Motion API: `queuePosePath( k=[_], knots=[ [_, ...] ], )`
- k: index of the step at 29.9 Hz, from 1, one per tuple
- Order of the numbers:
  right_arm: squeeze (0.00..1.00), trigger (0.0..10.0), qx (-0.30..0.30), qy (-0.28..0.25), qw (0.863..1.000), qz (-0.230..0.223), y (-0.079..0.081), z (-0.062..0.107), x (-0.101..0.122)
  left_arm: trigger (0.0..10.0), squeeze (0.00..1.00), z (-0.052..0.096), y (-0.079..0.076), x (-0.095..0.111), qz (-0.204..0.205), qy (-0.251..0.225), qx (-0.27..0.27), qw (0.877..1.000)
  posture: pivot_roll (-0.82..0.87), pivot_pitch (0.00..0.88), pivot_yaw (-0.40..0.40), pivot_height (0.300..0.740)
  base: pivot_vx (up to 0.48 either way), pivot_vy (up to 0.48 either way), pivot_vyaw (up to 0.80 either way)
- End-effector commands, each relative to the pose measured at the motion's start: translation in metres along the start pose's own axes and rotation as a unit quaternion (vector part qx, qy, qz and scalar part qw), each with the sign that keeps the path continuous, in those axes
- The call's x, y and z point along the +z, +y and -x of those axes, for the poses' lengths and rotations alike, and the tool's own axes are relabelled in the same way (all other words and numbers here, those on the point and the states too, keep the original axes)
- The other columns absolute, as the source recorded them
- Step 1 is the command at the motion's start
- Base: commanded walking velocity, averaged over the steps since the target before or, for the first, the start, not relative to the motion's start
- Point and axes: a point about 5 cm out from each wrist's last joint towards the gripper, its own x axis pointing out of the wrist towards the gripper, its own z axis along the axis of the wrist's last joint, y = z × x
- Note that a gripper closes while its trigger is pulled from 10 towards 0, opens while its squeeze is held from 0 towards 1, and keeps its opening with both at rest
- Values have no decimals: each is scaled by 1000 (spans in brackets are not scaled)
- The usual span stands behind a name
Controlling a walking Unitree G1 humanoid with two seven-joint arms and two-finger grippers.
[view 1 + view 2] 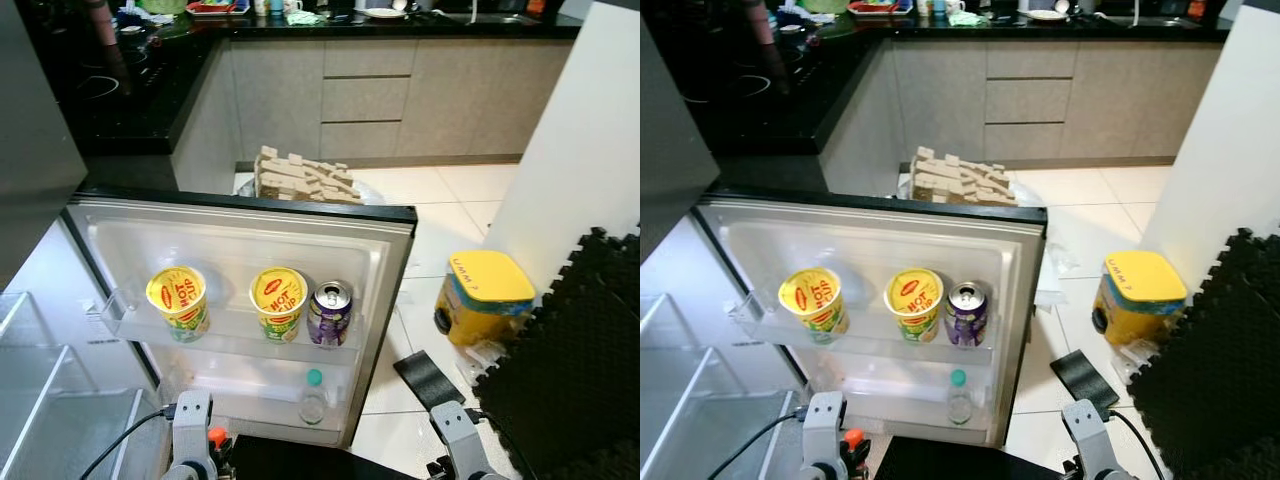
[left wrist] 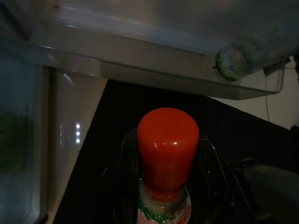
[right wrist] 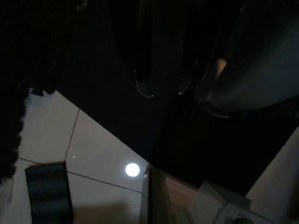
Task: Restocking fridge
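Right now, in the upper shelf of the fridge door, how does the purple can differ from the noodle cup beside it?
The purple can is slimmer than the noodle cup. The can has a silver metal top with a pull tab; the cup has a yellow lid printed HOT CUP in red. The can is purple; the cup is yellow and green. Both stand upright in the same door shelf.

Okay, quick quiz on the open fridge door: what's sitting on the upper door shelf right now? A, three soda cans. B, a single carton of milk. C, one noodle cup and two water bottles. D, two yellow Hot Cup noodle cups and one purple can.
D: the upper door shelf holds two yellow Hot Cup noodle cups side by side, with a purple can just to their right.
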Motion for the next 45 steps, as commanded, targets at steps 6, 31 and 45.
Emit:
queuePosePath(
  k=[6, 31, 45],
  knots=[
    [0, 10000, 6, -25, 1000, 5, 2, -3, 12, 10000, 0, 1, 11, 5, 1, -2, 25, 1000, -65, 0, -6, 740, 0, 0, 0],
    [0, 10000, 12, 3, 1000, -2, 8, -1, -5, 10000, 0, 6, 14, -9, -8, 23, 32, 999, -63, 0, -5, 740, 0, 189, 0],
    [0, 10000, -2, -8, 1000, -13, 3, 0, -3, 10000, 0, -2, 1, 9, -9, -5, -13, 1000, -68, 0, 3, 740, 0, -69, 0]
  ],
)
